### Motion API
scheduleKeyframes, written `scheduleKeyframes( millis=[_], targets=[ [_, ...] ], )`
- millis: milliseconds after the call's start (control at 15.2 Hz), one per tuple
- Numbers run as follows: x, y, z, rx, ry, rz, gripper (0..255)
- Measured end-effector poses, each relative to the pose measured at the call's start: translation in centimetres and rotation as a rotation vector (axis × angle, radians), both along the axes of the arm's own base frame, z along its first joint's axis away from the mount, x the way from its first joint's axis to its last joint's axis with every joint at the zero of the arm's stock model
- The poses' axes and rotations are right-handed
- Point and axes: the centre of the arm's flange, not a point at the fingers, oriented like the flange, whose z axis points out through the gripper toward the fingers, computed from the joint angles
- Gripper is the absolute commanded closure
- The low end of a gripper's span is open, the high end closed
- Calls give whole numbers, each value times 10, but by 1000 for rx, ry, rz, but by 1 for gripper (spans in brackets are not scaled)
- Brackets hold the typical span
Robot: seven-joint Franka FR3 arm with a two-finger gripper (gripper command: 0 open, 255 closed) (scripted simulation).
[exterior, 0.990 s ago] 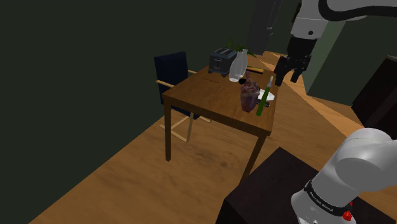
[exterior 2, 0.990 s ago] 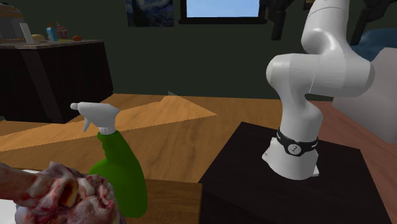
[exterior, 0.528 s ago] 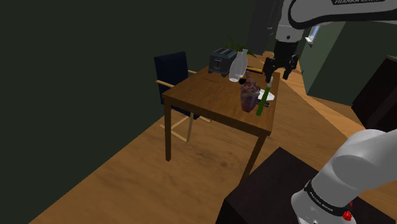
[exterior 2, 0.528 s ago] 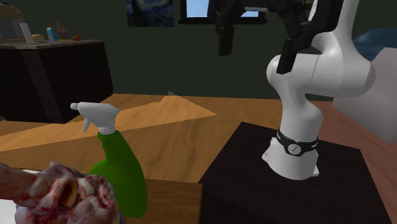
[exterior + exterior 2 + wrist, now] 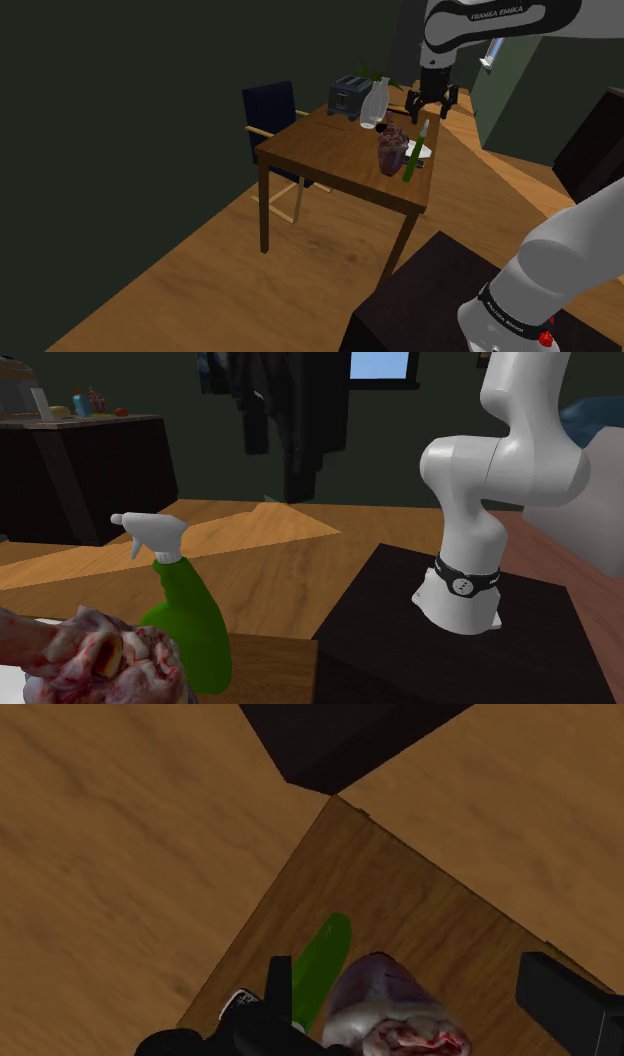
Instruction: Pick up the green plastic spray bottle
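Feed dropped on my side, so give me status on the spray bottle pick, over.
End effector open, above the green spray bottle, no contact. Bottle upright near the wooden table edge. Close beside it, a reddish lumpy item may crowd the grasp.

shoulder view overlooks the table [image 5: 322, 150] from afar; second exterior view sits tabletop-close, facing the stand [image 5: 400, 642].

table [image 5: 320, 150]: matt wood | spray bottle [image 5: 190, 627]: smooth, glossy | arm [image 5: 500, 462]: glossy white
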Motion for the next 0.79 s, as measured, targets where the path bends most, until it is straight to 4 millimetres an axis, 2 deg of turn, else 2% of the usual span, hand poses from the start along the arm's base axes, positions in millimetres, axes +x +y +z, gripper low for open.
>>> scheduleKeyframes(
  millis=[396, 528, 792],
  targets=[
    [35, -68, -20, -67, 39, -142, 0],
    [41, -78, -28, -76, 44, -160, 0],
    [43, -80, -48, -79, 46, -166, 0]
  ],
)
